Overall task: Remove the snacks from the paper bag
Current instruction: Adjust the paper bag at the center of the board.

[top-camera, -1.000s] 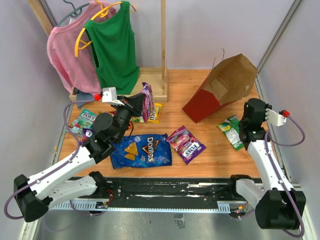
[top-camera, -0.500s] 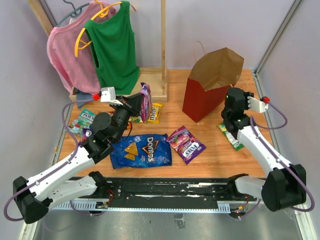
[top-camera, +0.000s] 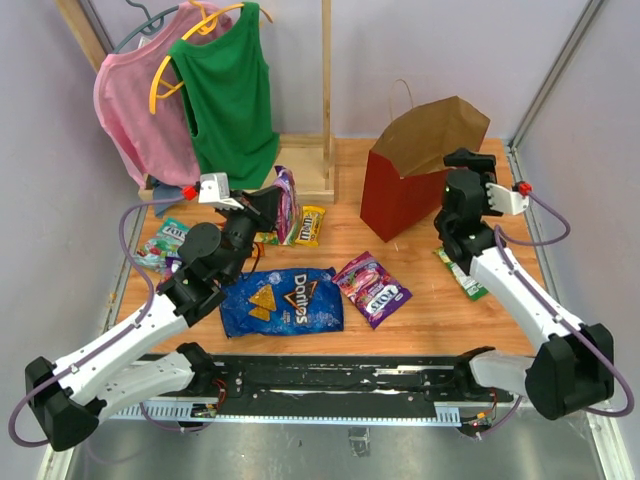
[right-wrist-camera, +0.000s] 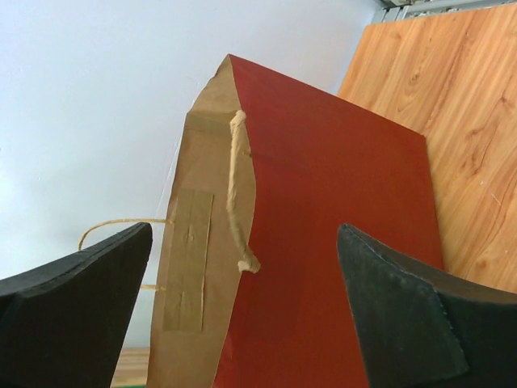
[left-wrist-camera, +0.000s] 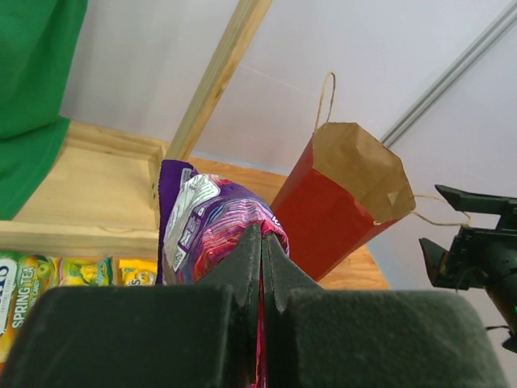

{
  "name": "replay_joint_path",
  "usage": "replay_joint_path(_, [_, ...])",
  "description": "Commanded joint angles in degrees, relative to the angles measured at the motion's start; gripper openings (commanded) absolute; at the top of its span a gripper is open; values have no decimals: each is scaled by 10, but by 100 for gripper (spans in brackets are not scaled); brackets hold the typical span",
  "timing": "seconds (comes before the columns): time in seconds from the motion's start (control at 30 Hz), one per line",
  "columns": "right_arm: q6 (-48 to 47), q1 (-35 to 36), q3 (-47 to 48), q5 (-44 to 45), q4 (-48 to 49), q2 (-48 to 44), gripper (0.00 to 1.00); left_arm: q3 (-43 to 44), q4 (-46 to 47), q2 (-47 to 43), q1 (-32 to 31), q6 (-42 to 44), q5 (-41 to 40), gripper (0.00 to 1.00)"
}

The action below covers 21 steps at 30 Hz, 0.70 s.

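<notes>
Tilted over at the far right a second ago, the boxy red paper bag (top-camera: pixel 405 195) with its brown kraft lining now stands upright on the wooden worktop (top-camera: pixel 430 325), nearer the middle. The right hand (top-camera: pixel 468 160), closed back then, now has its fingers spread wide and grips nothing. It sits just beside the bag's upper right corner, with the bag's broad side facing the gap. The left hand (left-wrist-camera: pixel 261 250) stays pinched on a glossy purple candy packet (left-wrist-camera: pixel 214 222), held up near the wooden rack base (top-camera: pixel 300 165). Outside the bag lie a large blue Doritos chip bag (top-camera: pixel 282 300), a second purple packet (top-camera: pixel 372 288) just right of it, a green packet (top-camera: pixel 462 270) beside the right arm, and a small yellow packet (top-camera: pixel 311 225).
</notes>
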Motion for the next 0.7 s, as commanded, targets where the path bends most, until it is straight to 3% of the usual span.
replay_joint_path(0.0, [-13,7,-13,-43,-62,-66,98,16,30,-8,9,7,6,1])
replay_joint_path(0.1, [-21,14,-77,-80,-65,-132,98,14,32,-10,11,7,7,1])
replay_joint_path(0.2, [-102,31,-116,-148,-61,-173,99,10,41,-7,13,7,11,1])
replay_joint_path(0.3, [-190,59,-115,-207,-82,-163,98,8,55,6,14,3,24,1])
replay_joint_path(0.37, [-217,80,-117,-191,-104,-144,98,13,54,18,15,-2,35,1])
replay_joint_path(0.57, [-227,106,-161,-242,-120,-110,98,18,57,28,15,-13,55,1])
replay_joint_path(0.67, [-202,139,-202,-222,-130,-114,97,17,58,28,15,-13,56,0])
